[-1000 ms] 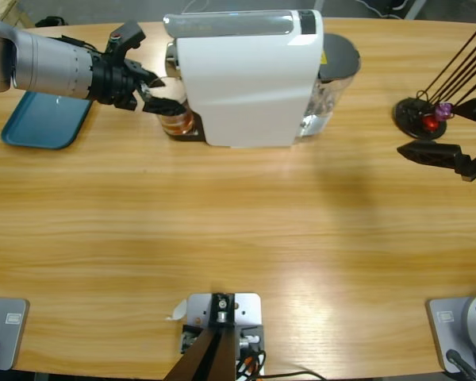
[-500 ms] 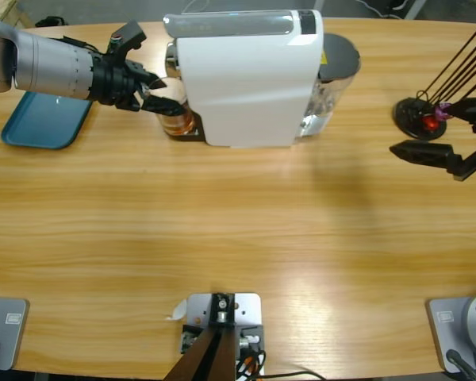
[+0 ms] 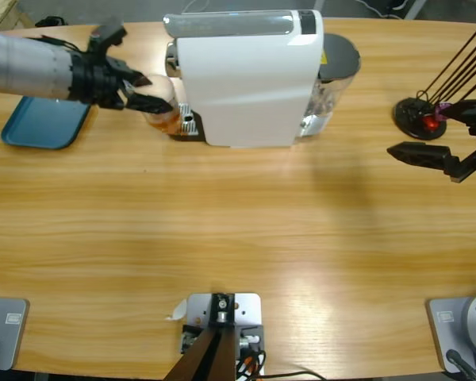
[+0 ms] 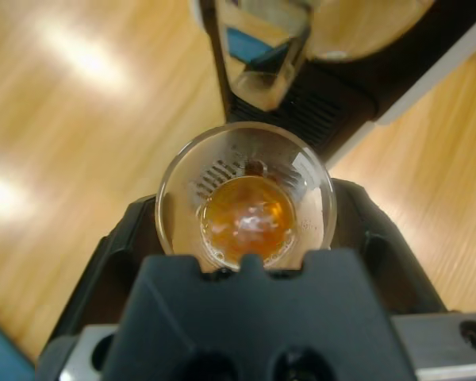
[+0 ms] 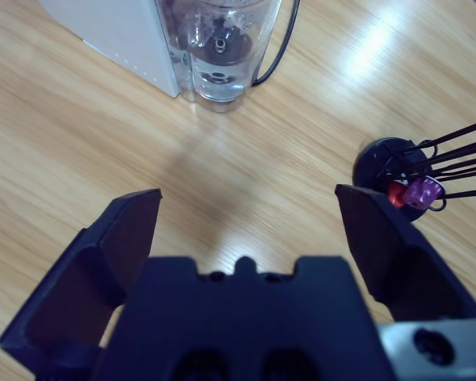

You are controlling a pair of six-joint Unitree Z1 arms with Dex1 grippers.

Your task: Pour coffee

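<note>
While the white coffee machine (image 3: 246,75) fills the upper middle of the high view, the left gripper (image 3: 147,95), upper left, has its jaws closed around a clear glass cup (image 4: 246,198) just clear of the machine's drip tray (image 3: 186,123). The coffee (image 4: 247,218) is a shallow amber pool in the cup's bottom. A tilt or a knock against the spout (image 4: 262,48) could spill it, I judge. The blue tray (image 3: 44,123) lies beside the arm. At right, the right gripper (image 5: 246,218) hangs empty, jaws spread wide, near the capsule rack (image 3: 424,115).
</note>
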